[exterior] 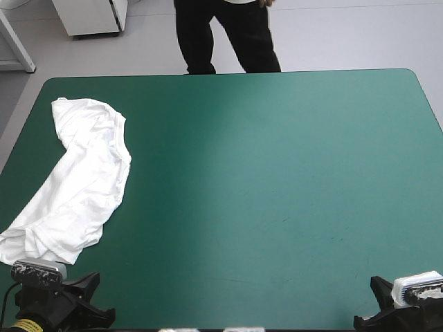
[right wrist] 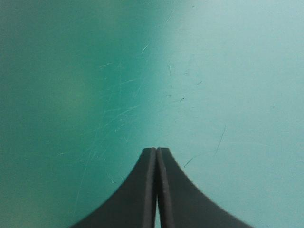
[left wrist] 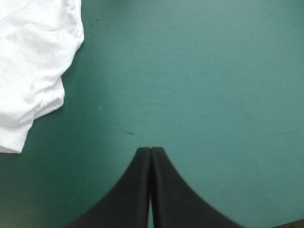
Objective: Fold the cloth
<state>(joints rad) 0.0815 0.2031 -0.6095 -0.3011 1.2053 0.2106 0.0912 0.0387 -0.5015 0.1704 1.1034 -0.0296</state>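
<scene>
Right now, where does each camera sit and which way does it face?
High view: above and behind the robot, facing forward and down at the teal-green cover and the crumpled T-shirt at its left edge; left jaws and right jaws show at the near corners.
Left wrist view: above that wrist, looking down past the shut left jaws; T-shirt ahead, to one side.
Right wrist view: likewise, shut right jaws over the cover.
Shared: T-shirt in high and left wrist views.

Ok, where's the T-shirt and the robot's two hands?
T-shirt (exterior: 90, 180), high view, middle of the cloth.
left hand (left wrist: 150, 149), left wrist view, tips of shut fingers.
right hand (right wrist: 156, 149), right wrist view, tips of shut fingers.
</scene>
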